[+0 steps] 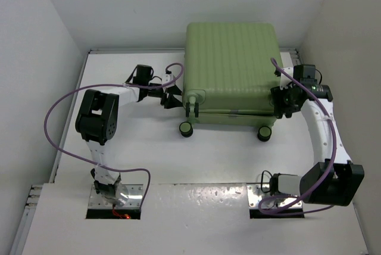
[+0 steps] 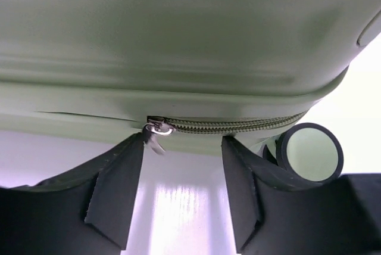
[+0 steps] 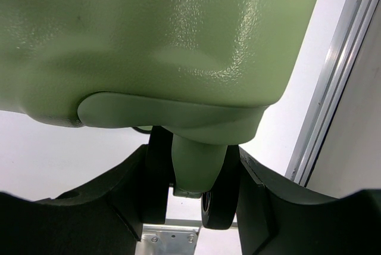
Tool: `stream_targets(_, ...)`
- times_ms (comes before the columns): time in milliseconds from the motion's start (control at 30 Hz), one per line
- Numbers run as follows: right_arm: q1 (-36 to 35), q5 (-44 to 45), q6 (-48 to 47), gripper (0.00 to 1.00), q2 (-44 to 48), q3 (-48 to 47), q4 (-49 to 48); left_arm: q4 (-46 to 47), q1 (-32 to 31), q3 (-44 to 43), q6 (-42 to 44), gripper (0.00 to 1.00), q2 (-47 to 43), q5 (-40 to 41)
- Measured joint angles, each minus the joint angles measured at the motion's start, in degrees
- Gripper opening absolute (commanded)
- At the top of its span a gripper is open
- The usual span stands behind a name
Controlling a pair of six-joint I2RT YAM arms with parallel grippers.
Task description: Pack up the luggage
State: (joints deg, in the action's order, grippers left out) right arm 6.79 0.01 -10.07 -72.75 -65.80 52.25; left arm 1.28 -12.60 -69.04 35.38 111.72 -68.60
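The luggage lies flat, lid down, at the far edge of the surface, wheels toward the arms. The left fingers stand apart, gripping nothing, just below the zipper pull. The right fingers clamp a corner caster

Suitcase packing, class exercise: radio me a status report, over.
Copy: left jaws open by the zip pull; right jaws shut on a wheel. The suitcase lies closed, zip partly done up. Nothing seen in the way.
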Motion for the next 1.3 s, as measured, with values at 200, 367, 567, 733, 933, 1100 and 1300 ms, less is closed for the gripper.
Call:
stream_targets(200,0.0,0.0,0.0,0.00,0.0,0.0,0.0,-1.0,0.0,-0.5,1.0,0.63,0.0,0.0)
stream_targets(367,0.0,0.0,0.0,0.00,0.0,0.0,0.0,-3.6,0.5,-1.7,3.9,0.63,0.2,-1.2)
stream_targets(567,0.0,0.0,0.0,0.00,0.0,0.0,0.0,-10.1,1.4,-8.3,7.9,0.58,4.7,-5.6)
stream_targets(733,0.0,0.0,0.0,0.00,0.0,0.0,0.0,-12.5,1.6,-12.1,9.0,0.44,7.8,-7.9)
stream_targets(933,-0.1,0.2,0.0,0.00,0.0,0.0,0.0,-12.6,1.7,-13.0,9.7,0.20,8.3,-7.9)
stream_targets(1100,-0.2,0.4,0.0,0.00,0.0,0.0,0.0,-13.2,1.7,-13.0,10.2,0.02,8.3,-8.1)
stream_targets(1300,-0.2,0.4,0.0,0.00,0.0,0.0,0.0,-15.2,1.7,-12.3,13.5,0.00,7.9,-8.2)
